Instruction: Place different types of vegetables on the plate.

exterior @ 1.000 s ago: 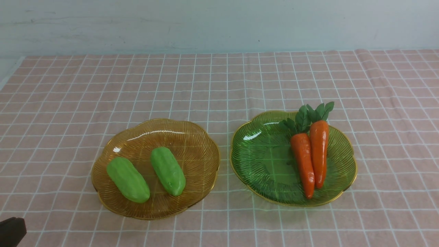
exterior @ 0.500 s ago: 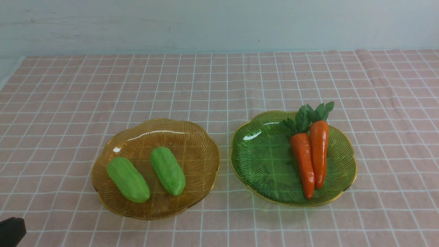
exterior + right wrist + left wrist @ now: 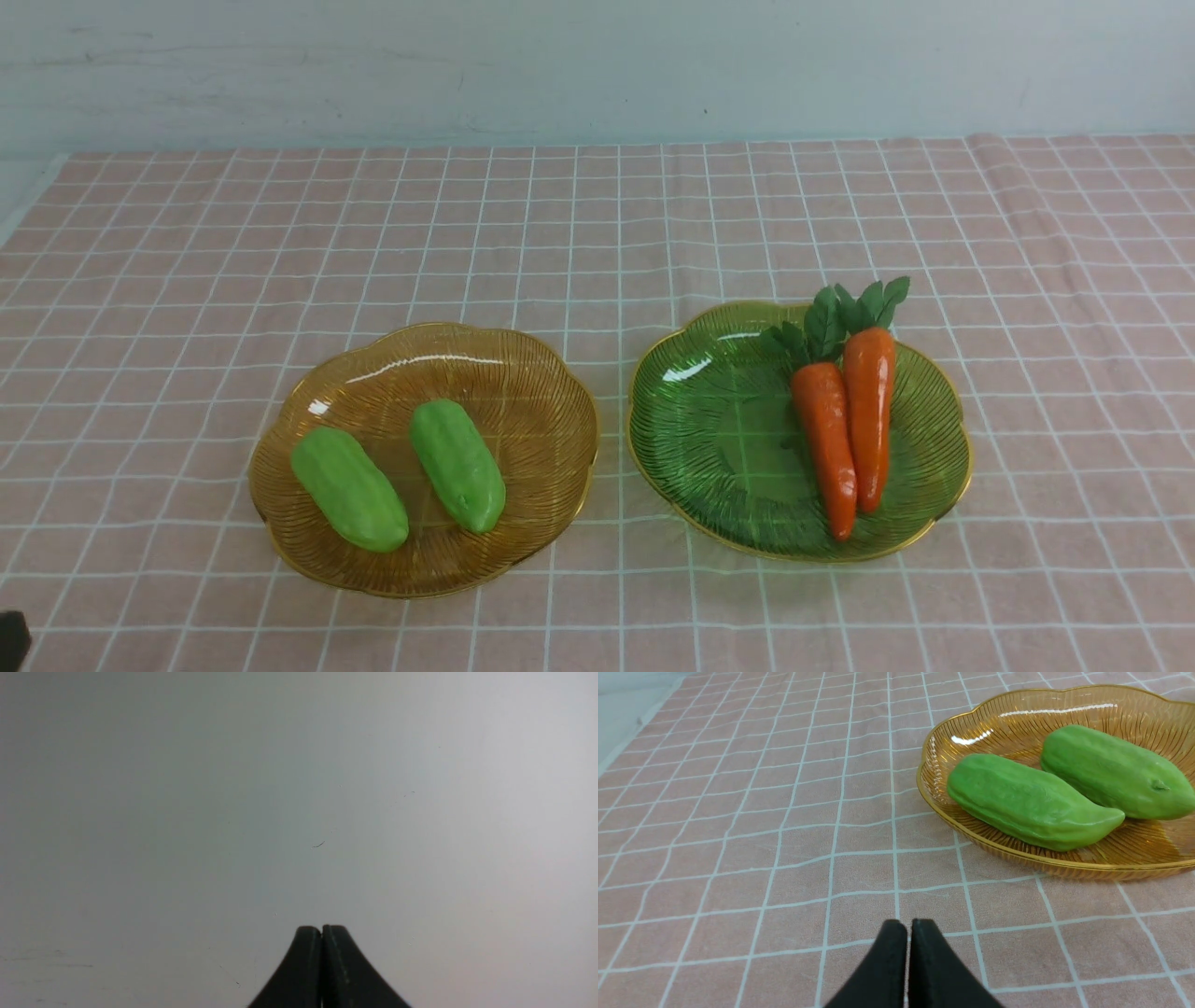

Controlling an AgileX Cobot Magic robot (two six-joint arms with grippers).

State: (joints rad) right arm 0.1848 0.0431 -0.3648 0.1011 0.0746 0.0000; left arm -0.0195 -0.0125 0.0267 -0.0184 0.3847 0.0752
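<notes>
Two stubby light-green ridged gourds (image 3: 350, 488) (image 3: 457, 465) lie side by side, apart, in the amber ribbed glass plate (image 3: 523, 373). Two glossy orange carrots (image 3: 825, 443) (image 3: 870, 411) with dark green leafy tops lie touching in the green ribbed glass plate (image 3: 709, 439). The left gripper (image 3: 908, 926) is clenched, empty, above the pink checked tablecloth (image 3: 784, 812) near the amber plate. The right gripper (image 3: 321, 929) is clenched, empty, facing a plain grey surface (image 3: 233, 788).
</notes>
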